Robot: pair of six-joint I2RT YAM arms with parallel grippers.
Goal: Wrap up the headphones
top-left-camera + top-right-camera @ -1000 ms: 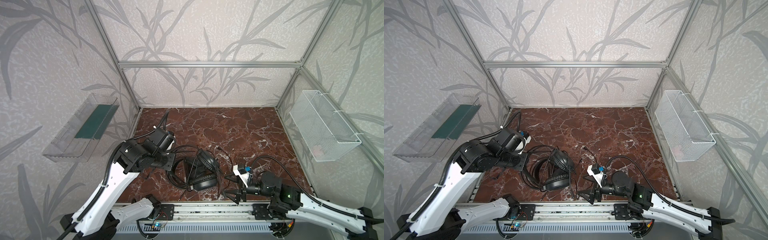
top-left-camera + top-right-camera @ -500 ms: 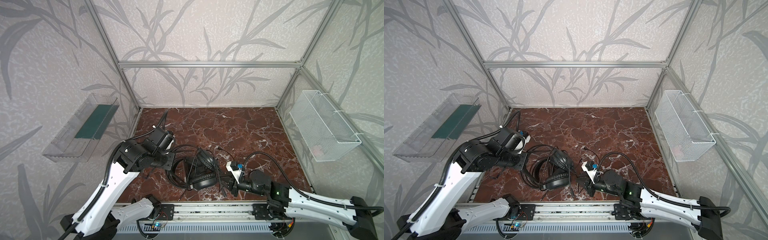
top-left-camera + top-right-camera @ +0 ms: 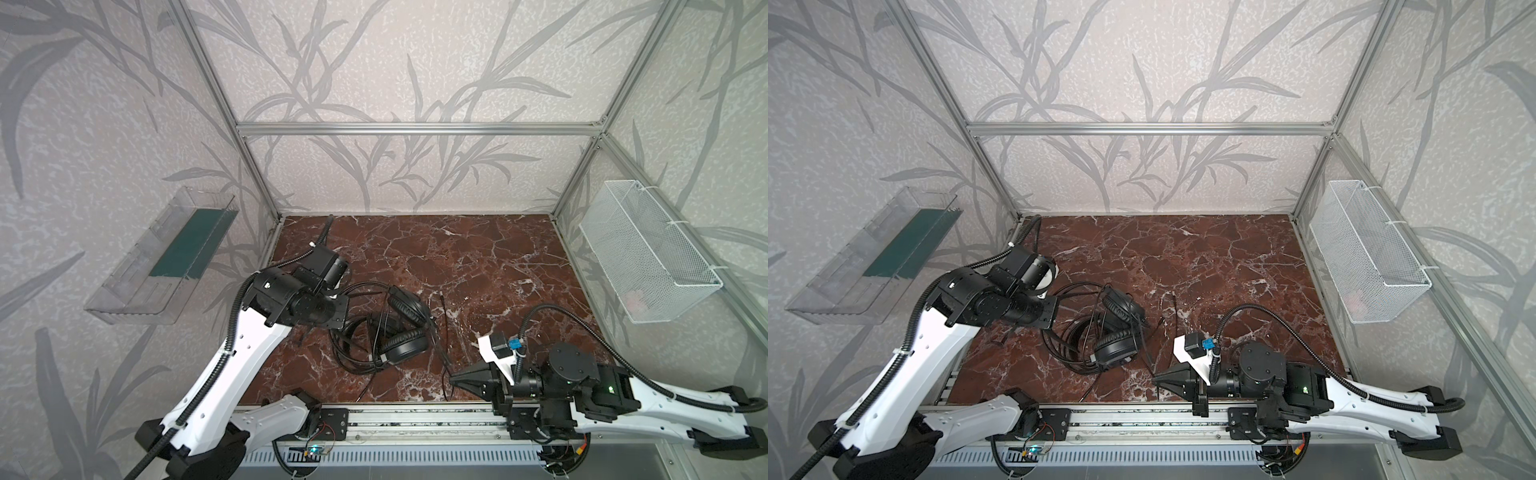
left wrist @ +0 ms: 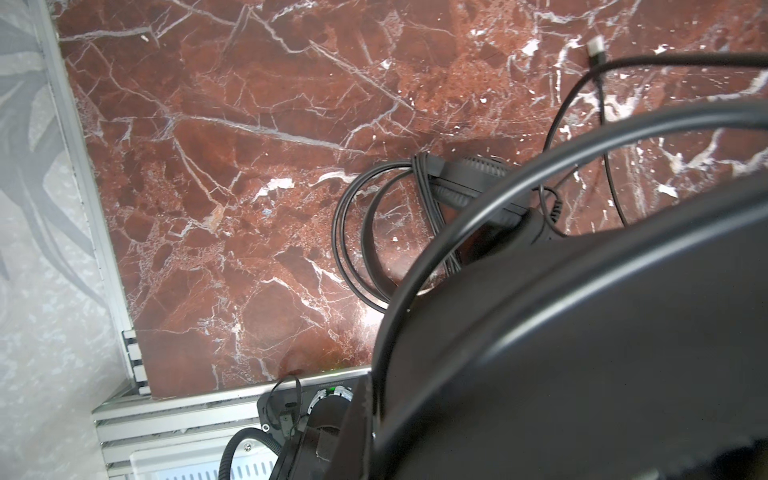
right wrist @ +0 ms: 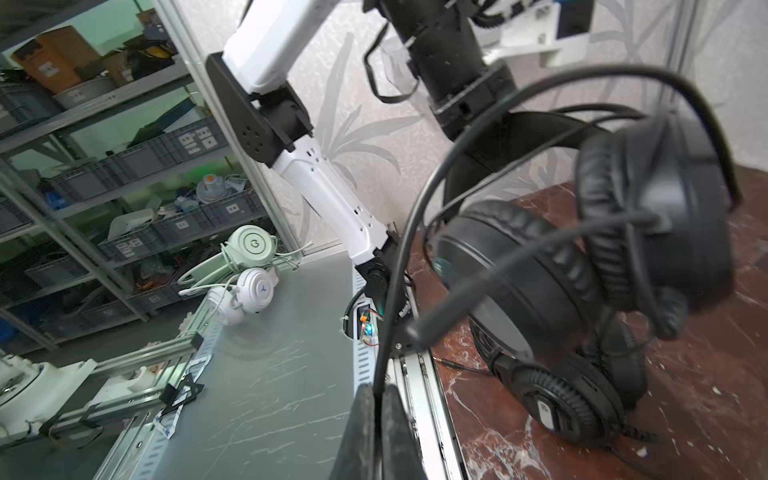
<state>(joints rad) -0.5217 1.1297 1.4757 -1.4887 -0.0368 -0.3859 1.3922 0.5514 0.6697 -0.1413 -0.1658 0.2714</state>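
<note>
My right hand (image 5: 377,395) is pinched shut on the thin black cable (image 5: 401,257), low by the front edge of the red-brown marble counter (image 3: 478,257). My left hand (image 5: 482,139) is closed on the headband of the black padded over-ear headphones (image 3: 405,328), which sit left of centre with cable looped around them.

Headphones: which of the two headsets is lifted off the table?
The raised headset, hanging by its headband above the marble table; the other headset lies flat on it.

Black headphones (image 3: 405,347), red-brown marbled table (image 3: 457,257)
</note>
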